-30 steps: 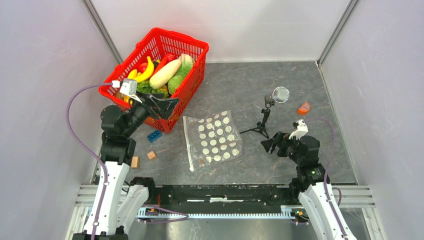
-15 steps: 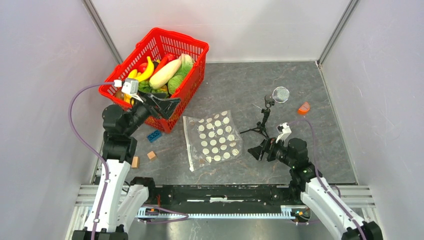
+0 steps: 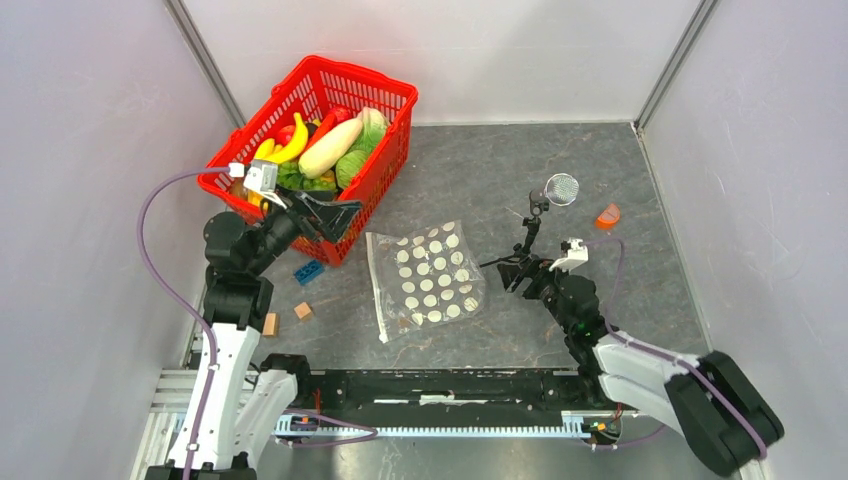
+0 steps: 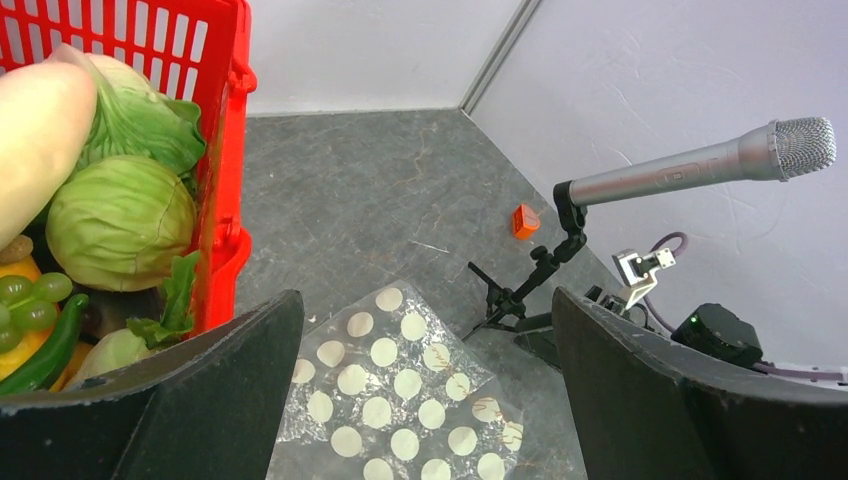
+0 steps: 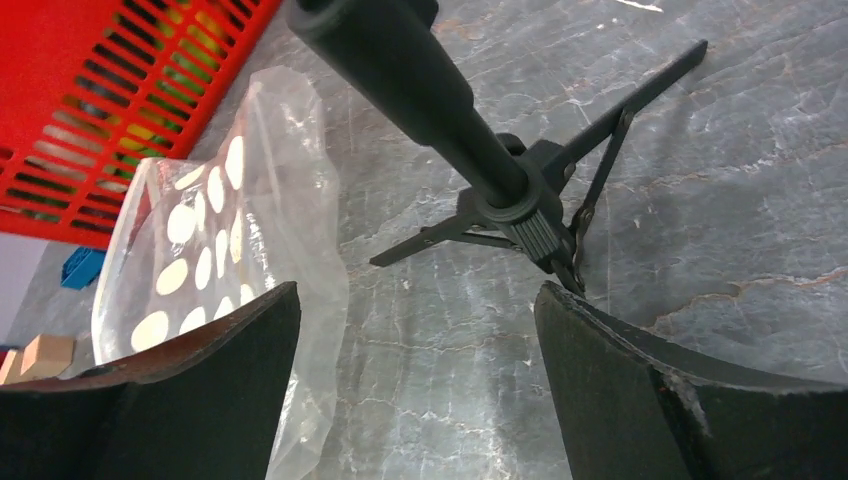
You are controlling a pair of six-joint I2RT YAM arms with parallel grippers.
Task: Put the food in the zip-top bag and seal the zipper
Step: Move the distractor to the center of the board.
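Note:
The zip-top bag [image 3: 428, 280] lies flat mid-table, clear with white dots; it also shows in the left wrist view [image 4: 400, 400] and the right wrist view [image 5: 215, 225]. Its zipper [image 3: 377, 290] looks to run along the left edge. The food [image 3: 328, 148] is piled in the red basket [image 3: 385, 190]: a yellow banana [image 3: 290, 143], a pale squash, and a green cabbage [image 4: 120, 220]. My left gripper [image 3: 340, 222] hovers open over the basket's near right corner, nothing between its fingers [image 4: 428, 300]. My right gripper [image 3: 512, 272] is open and low, just right of the bag [image 5: 415, 290].
A microphone on a small black tripod [image 3: 530, 235] stands right next to my right gripper, its stem close above the wrist camera [image 5: 430, 100]. A blue brick [image 3: 308, 271] and two wooden cubes [image 3: 303, 310] lie left of the bag. A small orange piece [image 3: 607, 215] sits at the far right.
My right arm has moved slightly forward and left, its gripper still right by the tripod. The left gripper has barely moved.

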